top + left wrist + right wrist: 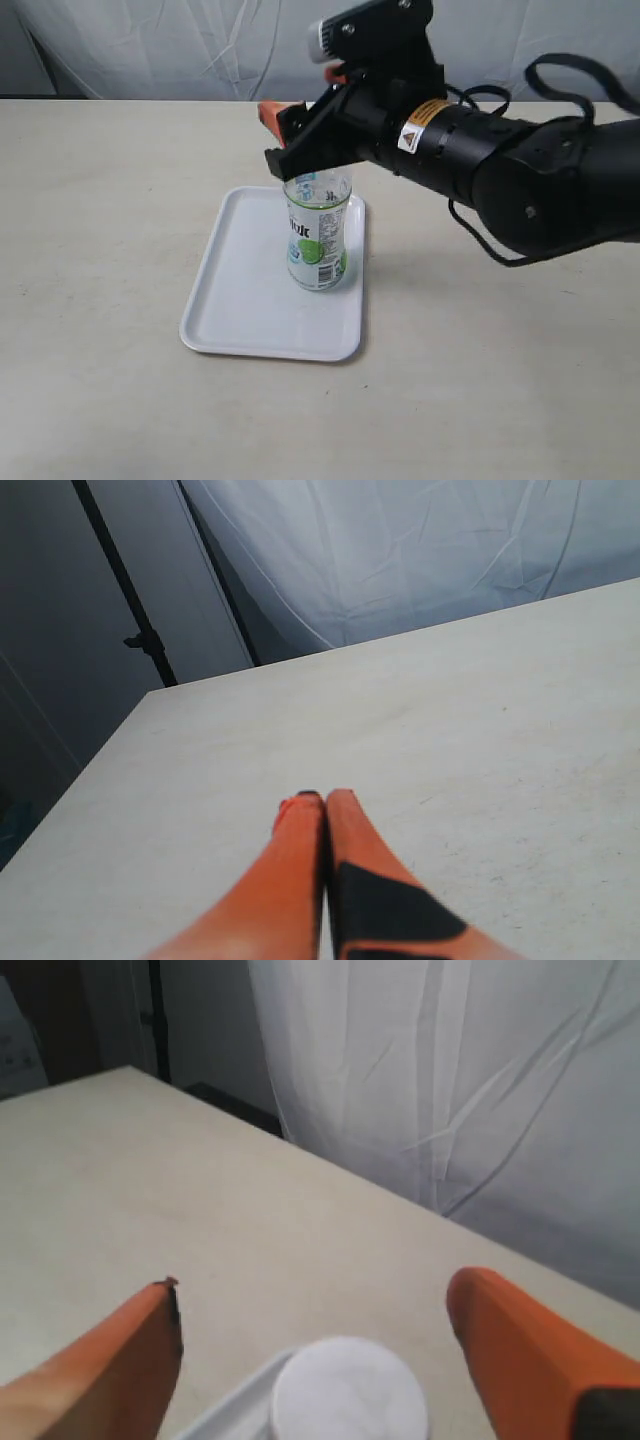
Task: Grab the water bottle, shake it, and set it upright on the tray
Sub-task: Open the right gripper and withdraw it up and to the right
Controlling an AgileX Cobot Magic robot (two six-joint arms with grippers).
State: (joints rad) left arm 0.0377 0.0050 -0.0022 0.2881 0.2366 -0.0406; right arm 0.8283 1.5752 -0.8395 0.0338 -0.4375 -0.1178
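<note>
The water bottle (318, 235) stands upright on the white tray (240, 300), toward the tray's far right part. My right gripper (277, 140) hovers over the bottle's top, open, its orange fingers spread wide and not touching it. The right wrist view looks down on the white cap (350, 1390), which sits between and below the spread fingers of the right gripper (315, 1295); a strip of the tray's rim (230, 1400) shows beside the cap. My left gripper (322, 798) is shut on nothing above bare table and is out of the exterior view.
The beige tabletop (110, 200) surrounds the tray. A white curtain (180, 50) hangs behind the table's far edge. The bulky black right arm (520, 170) reaches in from the right over the table. A dark stand (140, 630) is off the table's corner.
</note>
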